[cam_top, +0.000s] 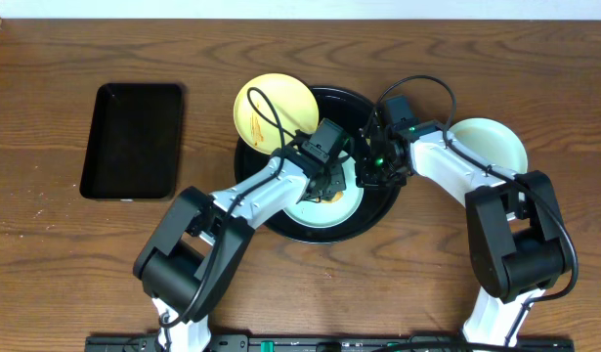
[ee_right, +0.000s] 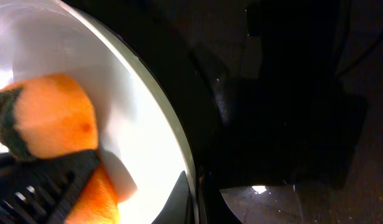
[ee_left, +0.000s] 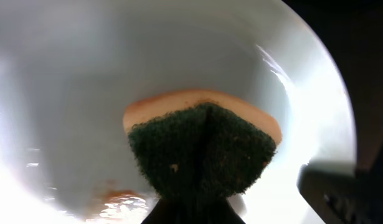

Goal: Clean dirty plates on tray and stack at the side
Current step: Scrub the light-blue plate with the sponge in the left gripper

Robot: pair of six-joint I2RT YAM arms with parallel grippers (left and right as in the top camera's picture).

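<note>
Mint-blue plate (cam_top: 341,208) lies in the black tray (cam_top: 383,200) under the left end effector (cam_top: 329,184), which clamps a green-orange sponge (ee_left: 203,155) against it. Right end effector (cam_top: 370,174) beside its rim: shut. Yellow plate (cam_top: 274,112) beyond overlaps the tray's edge.

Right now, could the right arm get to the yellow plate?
Probably not easily: the left gripper, holding the sponge on the mint plate, sits between the right gripper and the yellow plate.
</note>
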